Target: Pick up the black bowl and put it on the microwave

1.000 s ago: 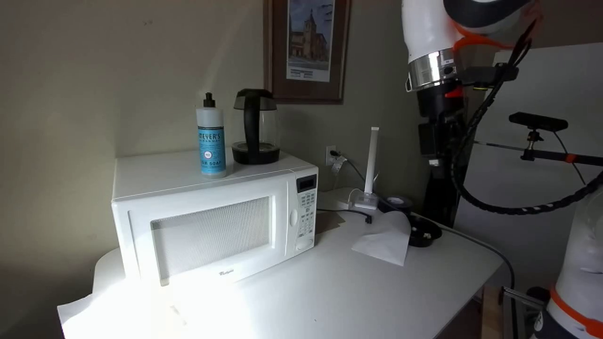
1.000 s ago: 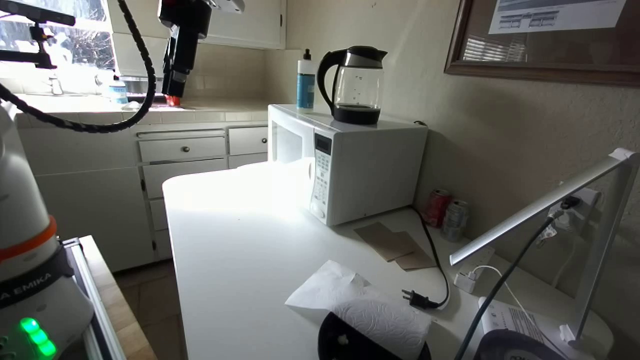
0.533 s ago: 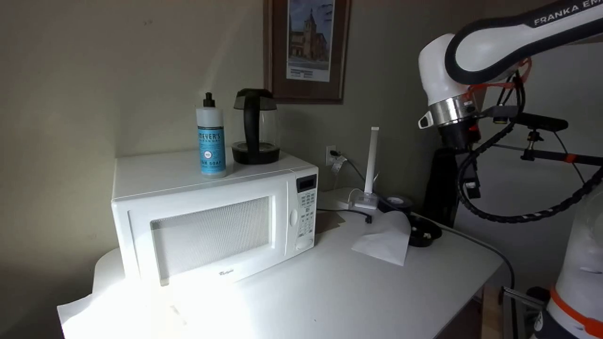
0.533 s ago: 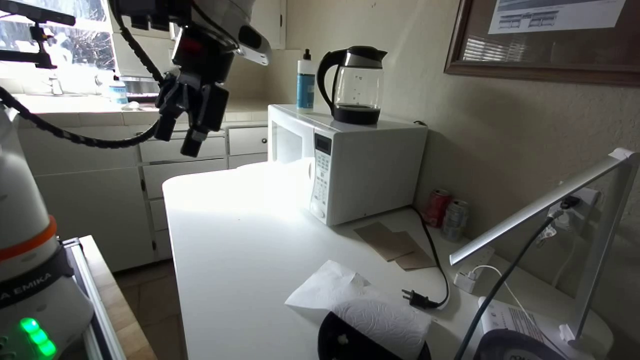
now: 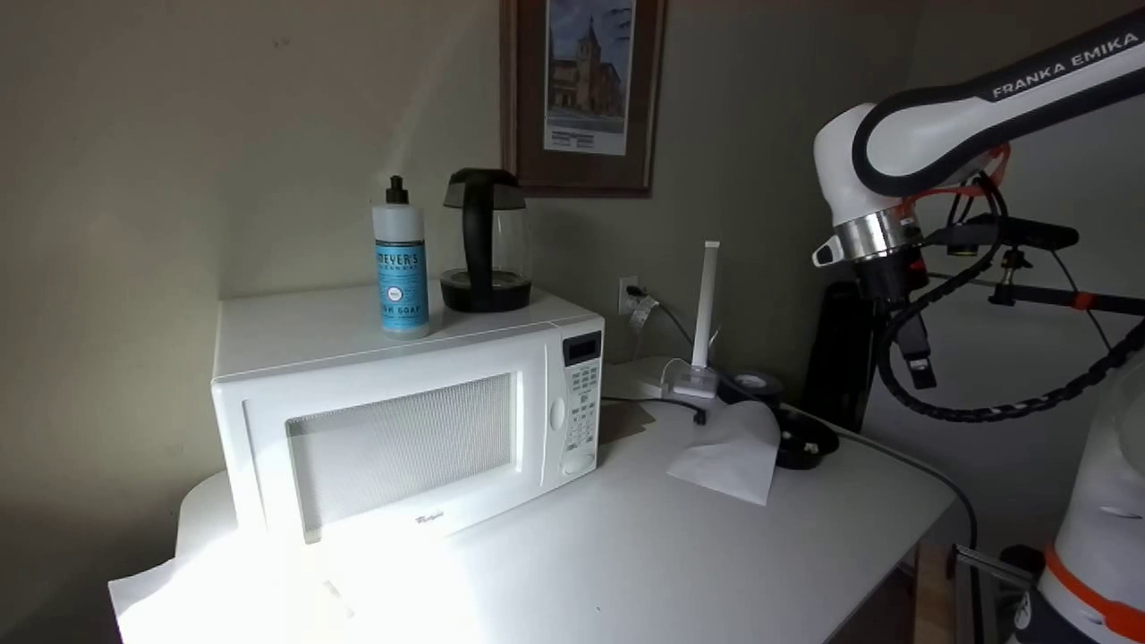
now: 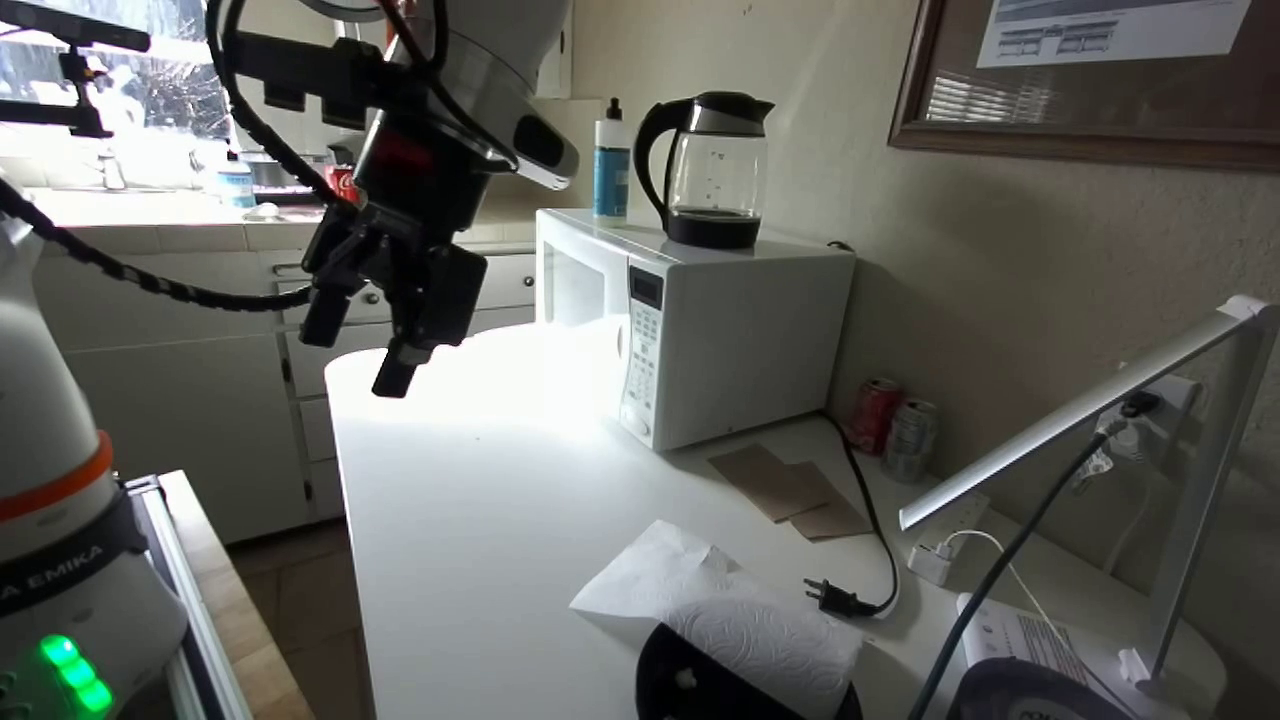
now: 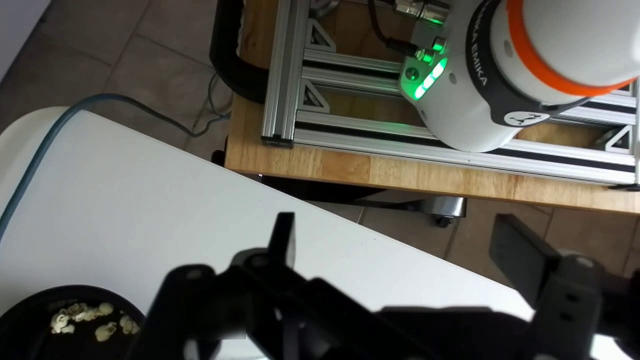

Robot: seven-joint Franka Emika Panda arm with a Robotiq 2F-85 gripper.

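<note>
The black bowl (image 5: 801, 456) stands on the white table in both exterior views (image 6: 660, 672), partly covered by a white paper towel (image 6: 770, 640). In the wrist view the bowl (image 7: 30, 320) is at the bottom left, with several popcorn pieces in it. The white microwave (image 5: 402, 358) stands on the table in both exterior views (image 6: 755, 350). My gripper (image 6: 357, 352) is open and empty, in the air near the table's edge by the robot base. The wrist view shows its fingers wide apart (image 7: 392, 230); it is well away from the bowl.
A blue soap bottle (image 5: 402, 268) and a glass kettle (image 5: 483, 291) stand on the microwave. A lamp (image 6: 1190, 480), cans (image 6: 875, 415), a plug cord (image 6: 840, 600), cardboard (image 6: 790, 490) and tape (image 5: 751, 383) lie near the wall. A thick cable (image 7: 30, 165) crosses the table.
My gripper has moved down, turned, and shifted toward the robot-base side and the bowl's end of the table. The bowl, towel and microwave have not moved.
</note>
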